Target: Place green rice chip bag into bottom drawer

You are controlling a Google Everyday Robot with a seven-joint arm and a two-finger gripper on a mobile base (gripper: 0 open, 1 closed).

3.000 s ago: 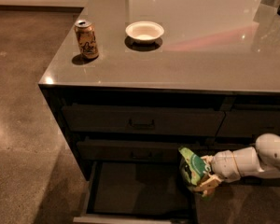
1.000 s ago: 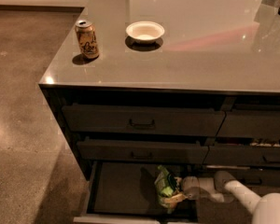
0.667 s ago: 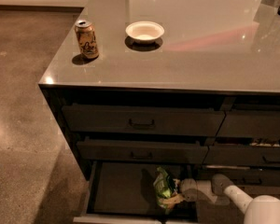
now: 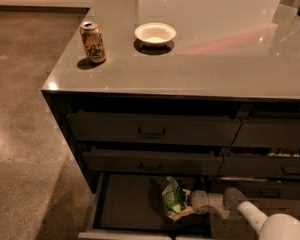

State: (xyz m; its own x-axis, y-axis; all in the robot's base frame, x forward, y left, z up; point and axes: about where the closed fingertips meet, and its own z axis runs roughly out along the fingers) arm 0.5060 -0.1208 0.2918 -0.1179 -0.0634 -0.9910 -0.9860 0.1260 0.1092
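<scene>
The green rice chip bag [image 4: 173, 198] is a crinkled light-green snack bag. It sits low inside the open bottom drawer [image 4: 125, 204], toward its right side. My gripper [image 4: 189, 203] reaches in from the right on a white arm and is shut on the bag's right edge. The bag is at or just above the dark drawer floor; I cannot tell whether it touches. The drawer's pale front rim [image 4: 125, 235] runs along the bottom of the view.
A gold drink can [image 4: 93, 42] and a white bowl [image 4: 155, 34] stand on the grey counter top [image 4: 215, 54]. Two shut handled drawers [image 4: 152, 130] sit above the open one. Narrower drawers [image 4: 280, 169] fill the right column. Bare speckled floor lies to the left.
The gripper has carried the bag from in front of the right drawers down and left into the open bottom drawer. Over the last second it has barely moved.
</scene>
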